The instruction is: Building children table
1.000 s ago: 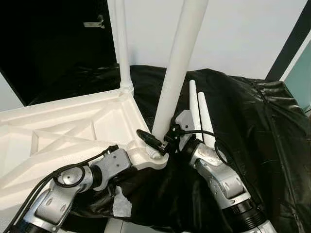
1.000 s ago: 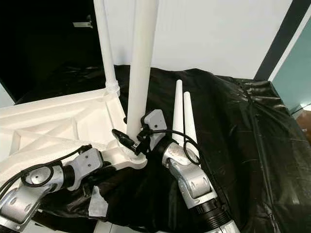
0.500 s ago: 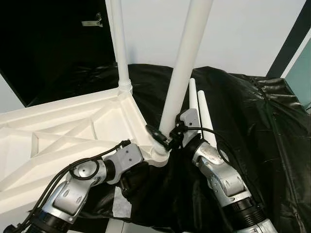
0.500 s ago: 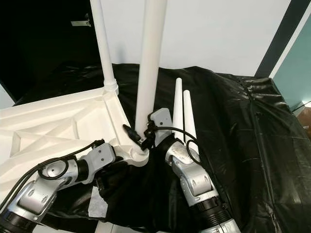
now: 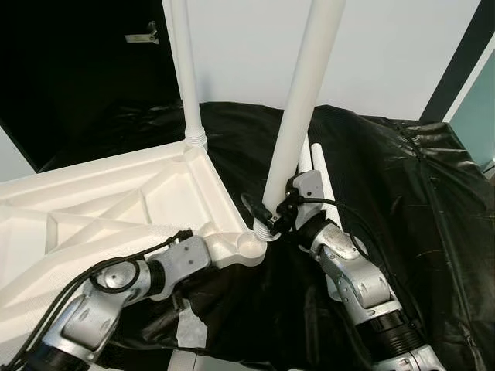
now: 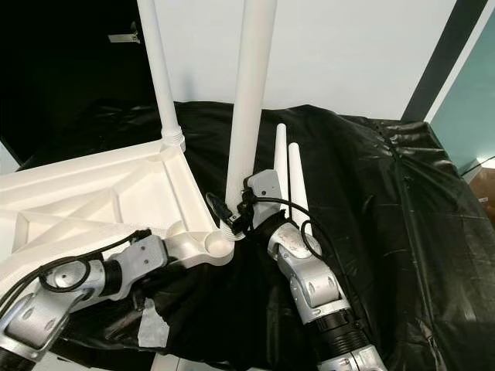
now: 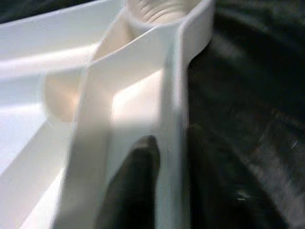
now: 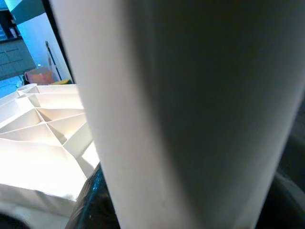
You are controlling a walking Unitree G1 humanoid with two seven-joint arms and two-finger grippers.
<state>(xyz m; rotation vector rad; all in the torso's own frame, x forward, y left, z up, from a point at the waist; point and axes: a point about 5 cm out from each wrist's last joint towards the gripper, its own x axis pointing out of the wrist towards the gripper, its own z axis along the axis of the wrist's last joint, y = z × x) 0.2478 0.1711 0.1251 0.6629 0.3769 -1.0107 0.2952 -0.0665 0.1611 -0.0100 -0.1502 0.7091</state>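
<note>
The white table top (image 5: 116,209) lies upside down on the left, ribs up. One white leg (image 5: 188,77) stands screwed into its far corner. My right gripper (image 5: 267,218) is shut on a second white leg (image 5: 302,116) low on its shaft, and holds it nearly upright. That leg's threaded foot sits just right of the near corner socket (image 5: 246,246), whose hole is open to view. My left gripper (image 7: 157,191) clamps the table top's rim below that corner, one black finger (image 7: 131,186) lying inside the rim wall.
Two loose white legs (image 6: 288,174) lie side by side on the black cloth (image 5: 402,201) behind my right arm. A pale tape patch (image 5: 189,331) sits at the cloth's near edge. A white wall and a dark opening stand behind.
The held leg's foot has shifted right, off the corner socket where it stood before, and the socket now shows bare. My left arm swung forward, then drew back.
</note>
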